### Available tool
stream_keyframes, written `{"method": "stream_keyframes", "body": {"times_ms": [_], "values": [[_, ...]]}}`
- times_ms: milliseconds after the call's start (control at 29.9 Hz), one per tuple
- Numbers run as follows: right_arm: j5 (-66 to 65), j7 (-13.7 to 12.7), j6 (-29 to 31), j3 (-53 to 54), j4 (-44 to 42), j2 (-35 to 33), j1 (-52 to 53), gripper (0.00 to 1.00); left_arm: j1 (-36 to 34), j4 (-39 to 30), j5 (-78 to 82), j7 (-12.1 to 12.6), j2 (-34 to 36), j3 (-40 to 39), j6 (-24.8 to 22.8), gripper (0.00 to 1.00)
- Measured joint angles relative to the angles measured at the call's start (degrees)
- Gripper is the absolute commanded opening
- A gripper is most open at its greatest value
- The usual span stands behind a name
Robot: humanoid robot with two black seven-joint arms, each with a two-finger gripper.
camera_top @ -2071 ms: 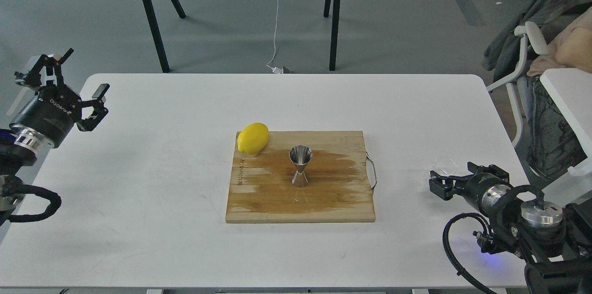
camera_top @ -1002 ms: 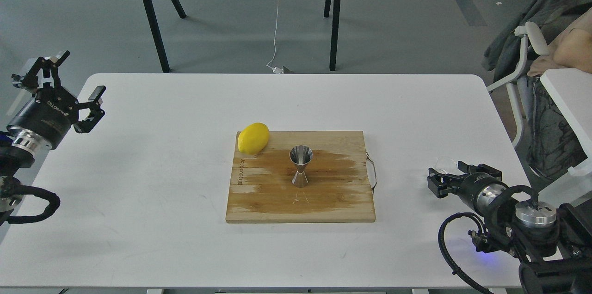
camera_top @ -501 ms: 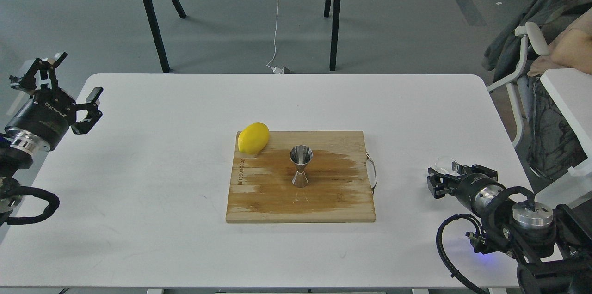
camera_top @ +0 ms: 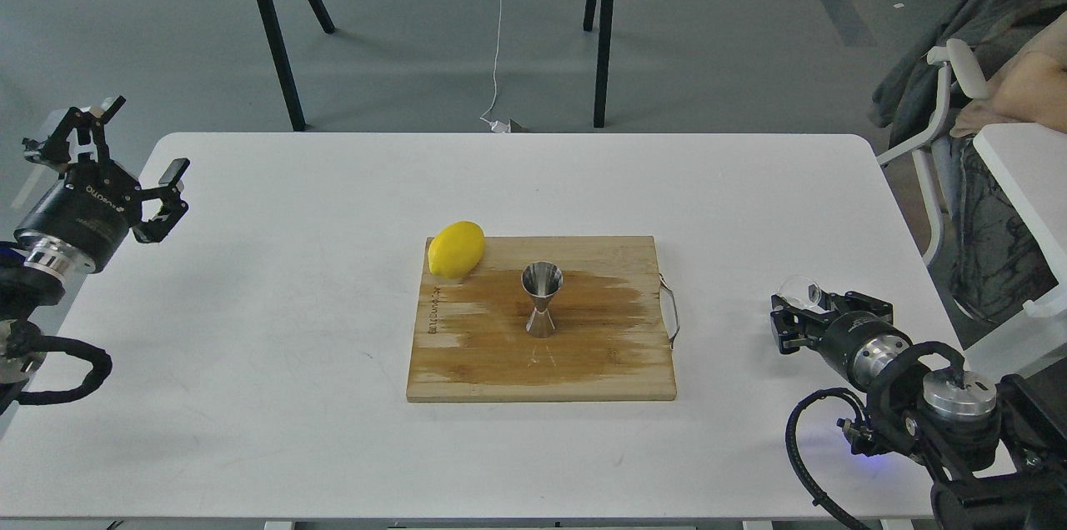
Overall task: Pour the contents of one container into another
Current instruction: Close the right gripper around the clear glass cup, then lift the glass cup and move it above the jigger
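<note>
The steel jigger (camera_top: 541, 299) stands upright in the middle of the wooden cutting board (camera_top: 583, 363). The small clear glass cup (camera_top: 798, 289) is at the table's right edge, set between the fingers of my right gripper (camera_top: 813, 309). The gripper looks shut on it, and the cup sits slightly tilted; the grip is small and dark from here. My left gripper (camera_top: 137, 142) hovers over the table's far left edge, open and holding nothing, well away from the board.
A yellow lemon (camera_top: 456, 248) rests on the board's back left corner. The board has a metal handle (camera_top: 671, 312) on its right side. A chair and a seated person (camera_top: 1029, 84) are beyond the table's right edge.
My right gripper has crept slightly left, and the glass cup has shifted and tilted with it. The left gripper has drifted a little to the left. Jigger and lemon have not moved.
</note>
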Motion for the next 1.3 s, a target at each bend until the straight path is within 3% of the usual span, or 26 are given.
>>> {"method": "stream_keyframes", "body": {"times_ms": [267, 468, 768, 1303], "values": [[0.0, 0.0, 1.6, 0.0, 1.6, 0.0, 0.2, 0.36, 0.0, 0.2, 0.0, 0.0, 0.0, 0.0, 0.0, 0.99], [-2.2, 0.0, 4.9, -0.5, 8.0, 0.0, 0.9, 0.36, 0.0, 0.3, -0.1, 0.0, -0.1, 0.0, 0.0, 0.99], [-15.3, -0.1, 11.4, -7.6, 14.8, 0.1, 8.4, 0.35, -0.2, 0.3, -0.1, 0.0, -1.1, -0.2, 0.0, 0.99], [-40.0, 0.2, 12.3, -23.2, 16.1, 2.1, 14.2, 0.34, -0.4, 0.3, -0.1, 0.0, -1.3, 0.0, 0.0, 0.99]]}}
